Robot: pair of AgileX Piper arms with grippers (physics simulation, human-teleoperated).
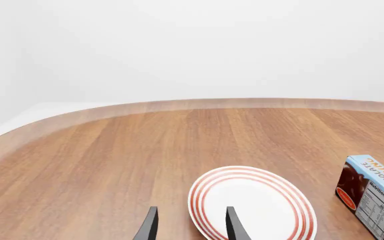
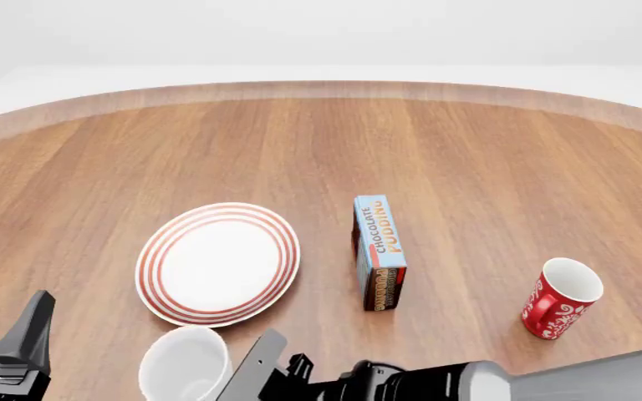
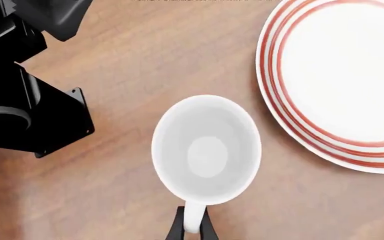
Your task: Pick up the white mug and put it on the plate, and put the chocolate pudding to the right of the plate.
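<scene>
Your right end effector (image 3: 190,227) is clamped on the handle of the white mug (image 2: 185,364), low in the front frame just beside the plate (image 2: 218,263), ready for lifting. Your left end effector (image 1: 190,226) idles, fingers apart. The chocolate pudding (image 2: 379,251) already stands right of the plate.

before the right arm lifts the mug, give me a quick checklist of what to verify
1. Right gripper closed on the handle of the white mug: ok, fingers pinch the handle in the right wrist view.
2. Mug upright: ok, opening faces up.
3. Plate bare: ok, nothing on it.
4. Mug apart from plate: ok, a gap of table shows between them.
5. Left gripper clear of the lift path: ok, it is open, with its fingers off to the left of the plate.
6. Pudding out of the way: ok, it stands right of the plate, away from the mug.
</scene>
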